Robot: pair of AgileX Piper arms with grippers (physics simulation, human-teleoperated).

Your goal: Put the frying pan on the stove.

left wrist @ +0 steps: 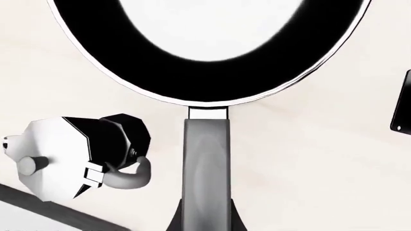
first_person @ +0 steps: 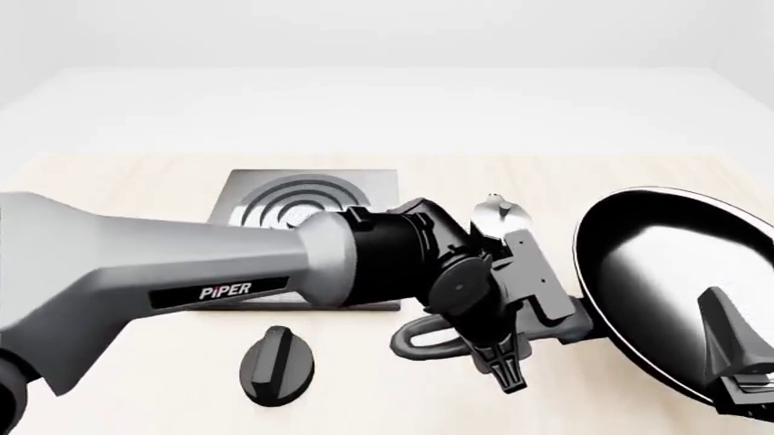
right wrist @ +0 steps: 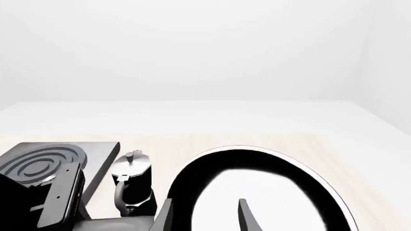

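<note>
The left end effector [first_person: 568, 328] grips the handle of the frying pan [first_person: 677, 281] at lower right of the front view, its fingers closed on the dark-grey handle, which runs straight up the left wrist view to the pan's glossy black bowl. The pan fills the right edge of the front frame, tilted so its light-rimmed interior faces the camera; whether it touches the counter [first_person: 133, 362] cannot be told. The stove [first_person: 303, 204] lies at upper centre-left, well apart from the pan and partly hidden behind the left arm. A moka pot [first_person: 498, 217] stands between stove and pan. A black knob [first_person: 277, 362] rests at lower left of centre. The right end effector [first_person: 744, 358] shows at the lower right corner, over the pan, its fingers spread apart and holding nothing.
</note>
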